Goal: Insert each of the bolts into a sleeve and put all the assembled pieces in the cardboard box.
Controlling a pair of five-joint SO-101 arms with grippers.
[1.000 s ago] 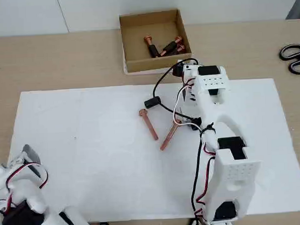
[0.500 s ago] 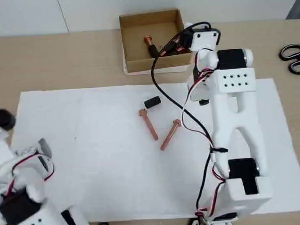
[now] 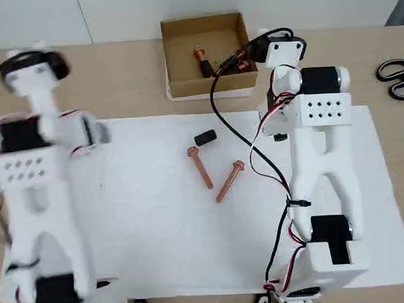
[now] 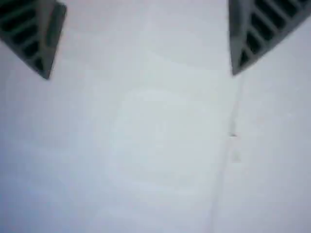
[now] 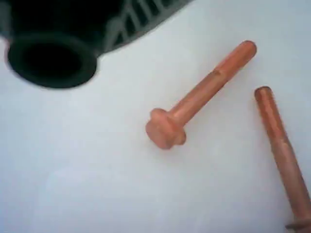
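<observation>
Copper bolts [image 5: 194, 97] on paper [image 5: 97, 184], right jaws gripping sleeve [image 5: 51, 60]

— What kind of place was it?
— A robotics lab bench, we judged: a wooden table [image 3: 85, 83] against a plain white wall [image 3: 35, 21] behind the cardboard box [image 3: 209, 86].
— Nearer than the box stood the right arm [image 3: 319, 140] and left arm [image 3: 32, 172], wires loose; scissors [image 3: 396, 72] lay well to its right.

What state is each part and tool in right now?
Left tool: open, empty.
Right tool: shut on a black sleeve.
Loose sleeve: lying on the paper, empty.
Bolt by loose sleeve: bare, lying flat.
Other bolt: bare, lying flat.
Cardboard box: open-topped, assembled pieces inside.
</observation>
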